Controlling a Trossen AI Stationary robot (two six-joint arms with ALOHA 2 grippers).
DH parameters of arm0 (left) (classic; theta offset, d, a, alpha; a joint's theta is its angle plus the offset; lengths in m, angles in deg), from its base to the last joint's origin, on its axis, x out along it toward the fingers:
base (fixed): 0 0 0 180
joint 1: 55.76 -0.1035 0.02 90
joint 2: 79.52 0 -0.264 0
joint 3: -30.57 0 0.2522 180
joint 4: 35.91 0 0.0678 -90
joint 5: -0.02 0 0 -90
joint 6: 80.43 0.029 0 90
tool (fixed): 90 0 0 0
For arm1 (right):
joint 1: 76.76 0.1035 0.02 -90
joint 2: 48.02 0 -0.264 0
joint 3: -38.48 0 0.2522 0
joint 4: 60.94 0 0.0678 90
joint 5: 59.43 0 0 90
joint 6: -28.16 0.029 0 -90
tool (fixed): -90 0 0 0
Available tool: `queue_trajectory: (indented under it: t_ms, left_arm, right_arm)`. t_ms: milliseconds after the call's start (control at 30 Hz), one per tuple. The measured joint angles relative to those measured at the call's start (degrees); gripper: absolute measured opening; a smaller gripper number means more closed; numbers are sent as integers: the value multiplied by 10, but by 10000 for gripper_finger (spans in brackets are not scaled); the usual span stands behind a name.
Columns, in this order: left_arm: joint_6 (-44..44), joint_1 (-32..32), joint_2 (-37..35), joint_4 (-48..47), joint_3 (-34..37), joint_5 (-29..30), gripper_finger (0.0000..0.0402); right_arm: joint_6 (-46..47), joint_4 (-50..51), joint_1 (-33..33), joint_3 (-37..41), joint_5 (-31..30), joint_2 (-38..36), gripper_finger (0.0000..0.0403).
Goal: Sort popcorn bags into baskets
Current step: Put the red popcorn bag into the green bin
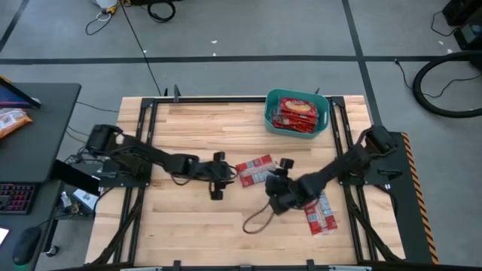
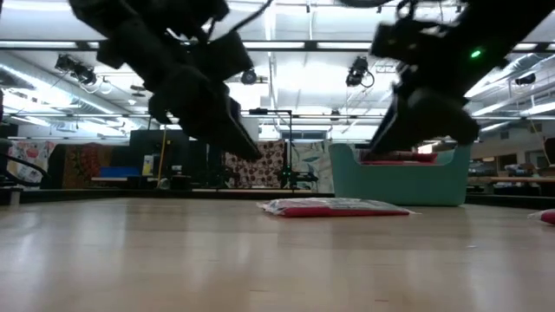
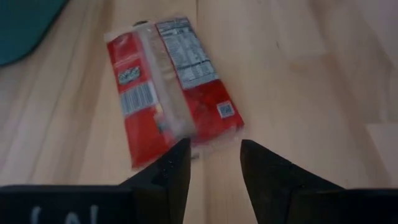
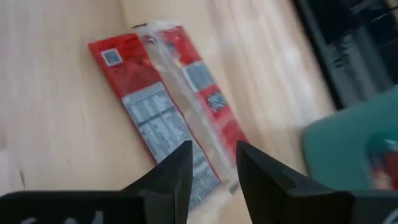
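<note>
One red popcorn bag (image 1: pixel 254 170) lies flat mid-table with its printed back facing up; it also shows in the low view (image 2: pixel 334 207). My left gripper (image 1: pixel 226 175) hovers open at the bag's left end (image 3: pixel 186 140), raised off the table. My right gripper (image 1: pixel 277 175) hovers open at its right end (image 4: pixel 180 134), fingers either side of the bag's edge without touching. A second red bag (image 1: pixel 320 214) lies near the right arm. The teal basket (image 1: pixel 325 113) stands at the far right and holds several red bags (image 1: pixel 295 111).
A black cable loop (image 1: pixel 260 218) hangs from my right gripper above the table. An orange-and-white packet (image 1: pixel 11 120) sits on the dark desk left of the table. The table's left half and near-left corner are bare wood.
</note>
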Motion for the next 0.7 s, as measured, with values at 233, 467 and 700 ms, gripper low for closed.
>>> queue_trajectory:
  t_ms: [233, 467, 700]
  left_arm:
    - [35, 18, 82, -30, -83, 1, 194]
    - [79, 33, 178, -29, -170, 55, 264]
    - [125, 32, 249, -50, -223, 108, 254]
  right_arm:
    - [94, 93, 40, -1, -66, -16, 128]
    - [224, 190, 59, 5, -65, -27, 128]
    - [242, 193, 84, 6, -76, -33, 128]
